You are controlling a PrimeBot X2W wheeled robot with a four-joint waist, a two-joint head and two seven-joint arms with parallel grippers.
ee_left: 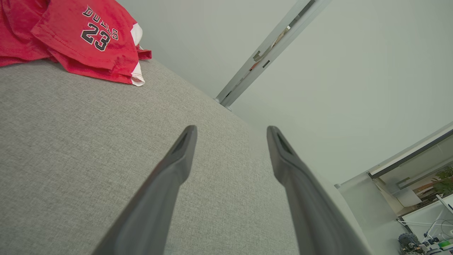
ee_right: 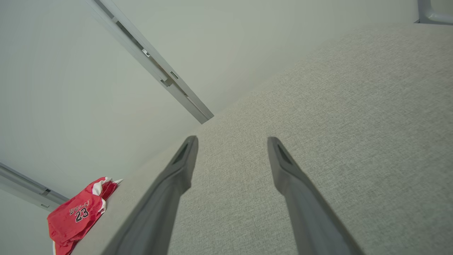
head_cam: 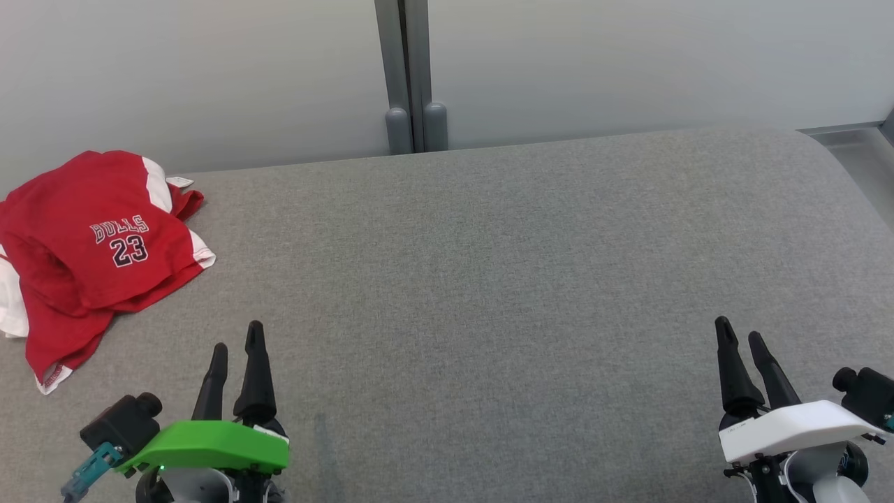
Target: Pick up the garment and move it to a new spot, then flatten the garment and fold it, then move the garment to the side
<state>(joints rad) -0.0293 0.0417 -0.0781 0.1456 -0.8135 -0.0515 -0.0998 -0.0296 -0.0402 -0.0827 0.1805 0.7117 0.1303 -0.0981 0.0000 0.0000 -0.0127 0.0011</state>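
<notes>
Soft, even, bright light falls on the table (head_cam: 489, 244), leaving barely any shadow and no glare. The head view is sharp. In the wrist views, the fingers (ee_left: 170, 184) look stretched and slightly soft near the bottom edge

Item: red garment (head_cam: 84, 230)
- Text 1: "BULLS", arched capitals in dark and white, on the uppermost red fold
- Text 2: numeral "23", same colours, directly under the word
- Legibility: both plain in the head view; in the left wrist view the word's first letter is creased and the numeral is whole; in the right wrist view the word's last letter is unclear and the numeral is whole
- Small white tag (head_cam: 180, 181) at the garment's far edge: print too small to read
</notes>
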